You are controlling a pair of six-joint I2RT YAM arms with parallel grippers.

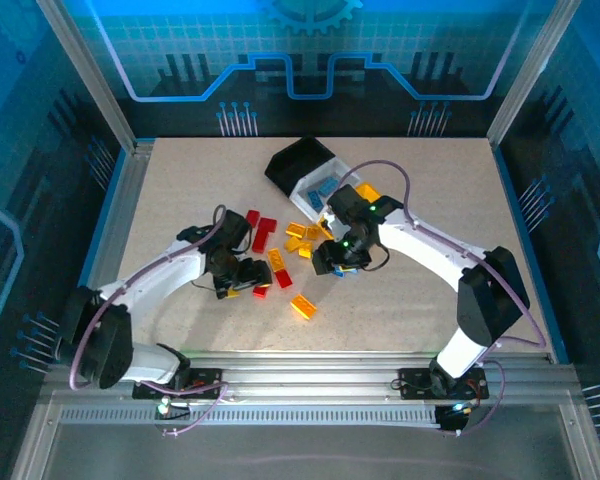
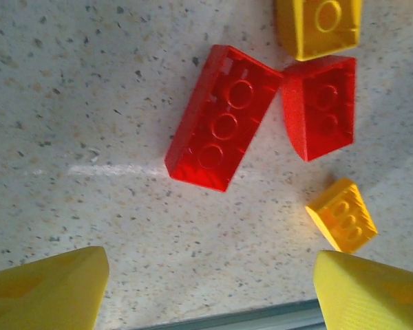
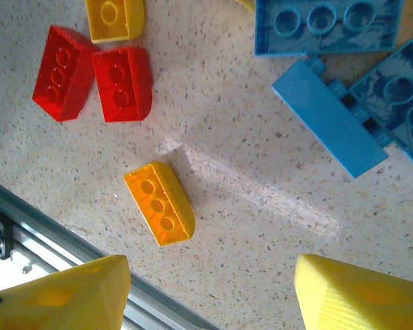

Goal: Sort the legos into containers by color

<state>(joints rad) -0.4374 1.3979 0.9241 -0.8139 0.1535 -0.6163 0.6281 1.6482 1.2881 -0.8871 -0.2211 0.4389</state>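
Note:
In the left wrist view a long red lego [image 2: 224, 117] lies on the speckled table beside a shorter red one [image 2: 320, 106], with a yellow one [image 2: 319, 24] and a small orange one [image 2: 342, 214] nearby. My left gripper [image 2: 210, 289] hovers open just short of them, nothing between its yellow fingers [image 2: 48, 289]. My right gripper [image 3: 210, 295] is open too, over bare table next to an orange lego [image 3: 160, 203]; blue legos [image 3: 328, 117] lie to its upper right. The containers stand at the back: a black bin [image 1: 285, 165], a white bin [image 1: 332, 166] and a yellow bin [image 1: 368, 190] half behind the right arm.
Loose red legos [image 1: 265, 233] and orange legos [image 1: 302, 306] are scattered mid-table between the two arms. The table's metal front rail [image 3: 27, 220] runs in front of both grippers. Open tabletop lies to the far left and far right.

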